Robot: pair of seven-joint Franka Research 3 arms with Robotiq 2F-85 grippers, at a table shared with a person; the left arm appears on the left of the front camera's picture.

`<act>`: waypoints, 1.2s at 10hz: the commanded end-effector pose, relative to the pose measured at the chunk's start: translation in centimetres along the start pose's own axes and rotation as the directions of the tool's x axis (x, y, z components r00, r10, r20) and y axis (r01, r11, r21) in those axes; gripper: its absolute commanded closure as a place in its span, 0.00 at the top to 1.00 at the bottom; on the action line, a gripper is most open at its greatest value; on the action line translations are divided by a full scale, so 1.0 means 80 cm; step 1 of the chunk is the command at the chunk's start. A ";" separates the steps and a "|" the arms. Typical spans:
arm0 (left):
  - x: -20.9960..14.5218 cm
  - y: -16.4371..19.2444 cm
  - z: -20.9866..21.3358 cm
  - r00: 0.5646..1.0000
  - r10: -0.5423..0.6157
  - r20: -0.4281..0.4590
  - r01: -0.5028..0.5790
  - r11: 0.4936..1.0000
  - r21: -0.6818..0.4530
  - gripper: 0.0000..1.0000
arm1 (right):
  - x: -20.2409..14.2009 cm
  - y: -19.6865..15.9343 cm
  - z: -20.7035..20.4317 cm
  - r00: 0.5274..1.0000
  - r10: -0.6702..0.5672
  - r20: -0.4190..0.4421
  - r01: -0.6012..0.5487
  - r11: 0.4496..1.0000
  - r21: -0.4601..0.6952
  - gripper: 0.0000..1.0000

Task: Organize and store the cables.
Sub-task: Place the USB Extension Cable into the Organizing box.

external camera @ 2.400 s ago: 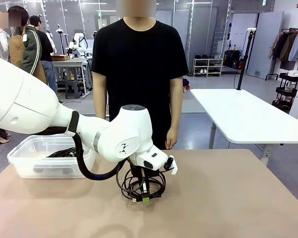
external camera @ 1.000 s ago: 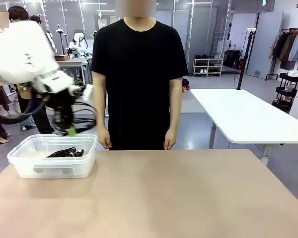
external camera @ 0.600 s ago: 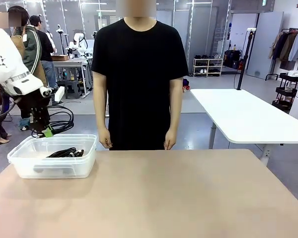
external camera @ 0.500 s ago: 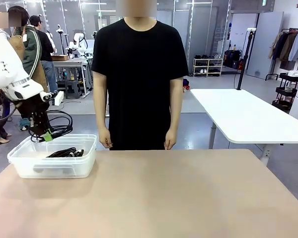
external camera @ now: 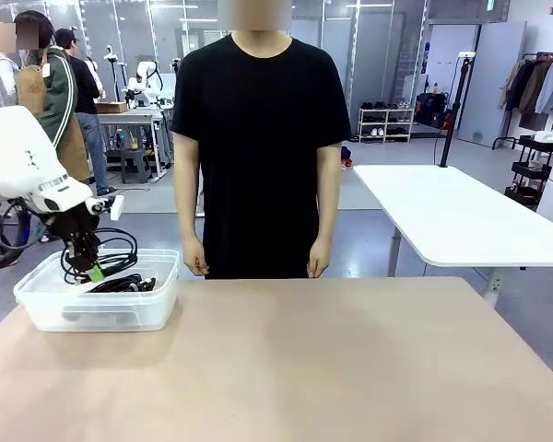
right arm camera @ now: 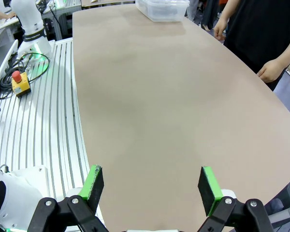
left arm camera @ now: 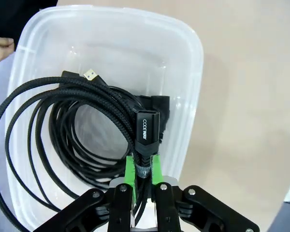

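The left tool (left arm camera: 143, 175) pinches a coiled black braided cable (left arm camera: 53, 125) by its plug, hanging just over the clear plastic box (external camera: 46, 308) at the table's (external camera: 350, 368) ten o'clock. More black cables (external camera: 124, 284) lie inside the box. The right tool (right arm camera: 152, 186) hangs wide apart, gripping nothing.

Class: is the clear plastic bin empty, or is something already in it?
Not empty: a coiled black cable already lies inside the bin.

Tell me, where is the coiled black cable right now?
In the front view, the coiled cable hangs from the left hand at the table's left end, just above the clear plastic bin.
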State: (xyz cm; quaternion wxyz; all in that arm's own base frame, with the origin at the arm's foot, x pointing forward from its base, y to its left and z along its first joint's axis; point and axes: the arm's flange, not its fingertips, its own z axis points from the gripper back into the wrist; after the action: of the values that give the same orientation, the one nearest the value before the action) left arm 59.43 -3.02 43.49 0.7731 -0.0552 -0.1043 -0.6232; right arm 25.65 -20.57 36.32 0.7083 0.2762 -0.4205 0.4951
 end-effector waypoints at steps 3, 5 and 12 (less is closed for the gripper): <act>0.000 -0.002 -0.010 0.998 0.056 0.034 -0.056 0.998 0.000 0.51 | 0.003 -0.002 0.001 1.000 -0.006 0.014 0.006 1.000 -0.010 1.00; 0.005 -0.005 -0.003 0.997 0.061 0.051 -0.062 0.998 0.013 0.87 | 0.003 -0.002 0.001 1.000 -0.006 0.014 0.006 1.000 -0.010 1.00; 0.012 -0.031 0.019 0.990 0.120 0.073 -0.125 0.990 0.071 1.00 | 0.003 -0.002 0.001 1.000 -0.006 0.014 0.006 1.000 -0.010 1.00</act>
State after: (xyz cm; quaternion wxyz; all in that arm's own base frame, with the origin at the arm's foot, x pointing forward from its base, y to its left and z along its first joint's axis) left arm 58.55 -3.91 45.30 0.7994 -0.0561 -0.1299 -0.5839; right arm 25.65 -20.57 36.32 0.7083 0.2762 -0.4205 0.4951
